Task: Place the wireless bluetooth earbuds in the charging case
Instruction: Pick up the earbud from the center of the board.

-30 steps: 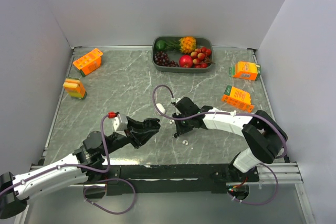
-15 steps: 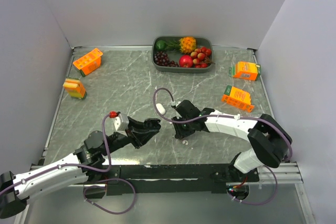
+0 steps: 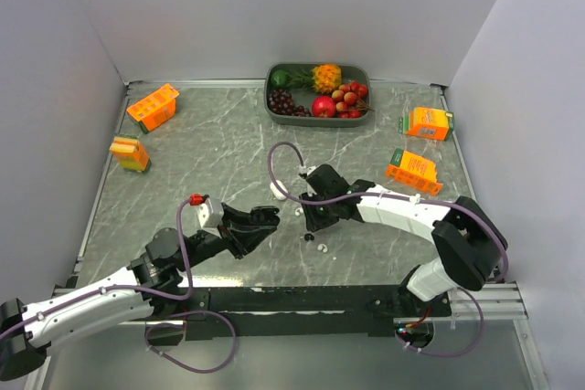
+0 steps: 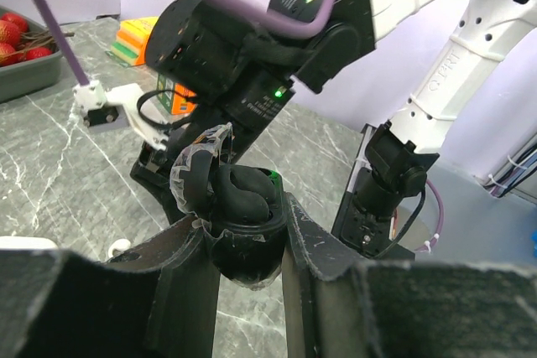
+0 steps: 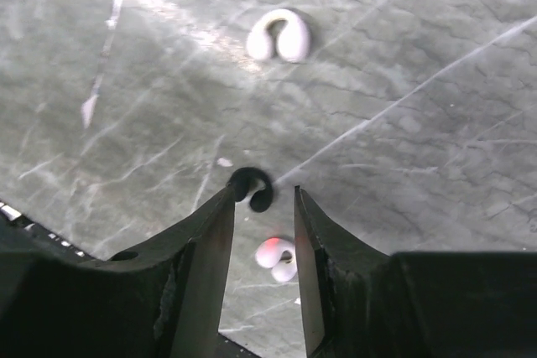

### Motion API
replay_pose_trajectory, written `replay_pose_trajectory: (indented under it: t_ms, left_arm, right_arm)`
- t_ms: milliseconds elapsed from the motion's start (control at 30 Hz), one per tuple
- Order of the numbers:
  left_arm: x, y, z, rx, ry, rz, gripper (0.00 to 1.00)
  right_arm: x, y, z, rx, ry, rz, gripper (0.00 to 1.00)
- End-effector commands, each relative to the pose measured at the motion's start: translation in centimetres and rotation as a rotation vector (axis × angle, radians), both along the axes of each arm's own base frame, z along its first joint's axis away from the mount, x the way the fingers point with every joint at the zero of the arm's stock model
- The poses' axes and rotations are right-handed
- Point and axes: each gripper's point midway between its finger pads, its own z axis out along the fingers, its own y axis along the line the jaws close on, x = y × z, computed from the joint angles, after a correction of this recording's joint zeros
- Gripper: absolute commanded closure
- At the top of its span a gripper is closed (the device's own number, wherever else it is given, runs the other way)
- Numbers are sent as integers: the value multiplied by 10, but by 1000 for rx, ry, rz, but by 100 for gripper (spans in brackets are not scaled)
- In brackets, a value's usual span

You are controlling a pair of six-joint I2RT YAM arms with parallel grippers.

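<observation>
My left gripper [image 3: 264, 219] is shut on a round black charging case [image 4: 245, 251] and holds it above the table; a black earbud [image 4: 243, 197] sits in the case's open top. My right gripper [image 5: 263, 195] is open and low over the table, just right of the left one in the top view [image 3: 307, 216]. A black earbud [image 5: 252, 188] lies at its left fingertip. A white earbud [image 5: 278, 259] lies on the table between the fingers, and another white earbud [image 5: 279, 37] lies farther ahead. In the top view one white earbud shows below the right gripper and the other to its left.
A white oval object [image 3: 278, 191] lies just left of the right gripper. A grey tray [image 3: 363, 73] of fruit stands at the back. Orange cartons lie at the left [image 3: 153, 107] [image 3: 130, 153] and at the right [image 3: 428, 122] [image 3: 413, 169]. Walls close three sides.
My right gripper has risen slightly over the earbuds and opened wider. The left arm has held still with the case.
</observation>
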Motion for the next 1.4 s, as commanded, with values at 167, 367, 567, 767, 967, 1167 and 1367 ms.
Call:
replay_pose_trajectory:
  t_ms: [167, 367, 567, 767, 967, 1167, 1367]
  left_arm:
    - [-4, 4, 16, -58, -23, -3, 99]
    - [-3, 2, 16, -57, -25, -5, 99]
    - [-2, 1, 15, -48, -21, -5, 99]
    - [-2, 1, 16, -45, -24, -3, 99]
    - [-2, 1, 16, -48, -22, 0, 99]
    - [-2, 2, 17, -57, -24, 1, 99]
    - [-2, 2, 18, -56, -20, -1, 99]
  right_arm:
    - [2, 4, -9, 9, 18, 27, 59]
    - [-3, 4, -18, -1, 44, 43, 58]
    - [-4, 3, -27, -11, 58, 39, 58]
    - [-9, 1, -33, -23, 75, 45, 60]
    - [-15, -4, -33, -14, 83, 34, 60]
    - [-16, -4, -25, 11, 74, 19, 55]
    - [-10, 0, -12, 37, 47, 3, 53]
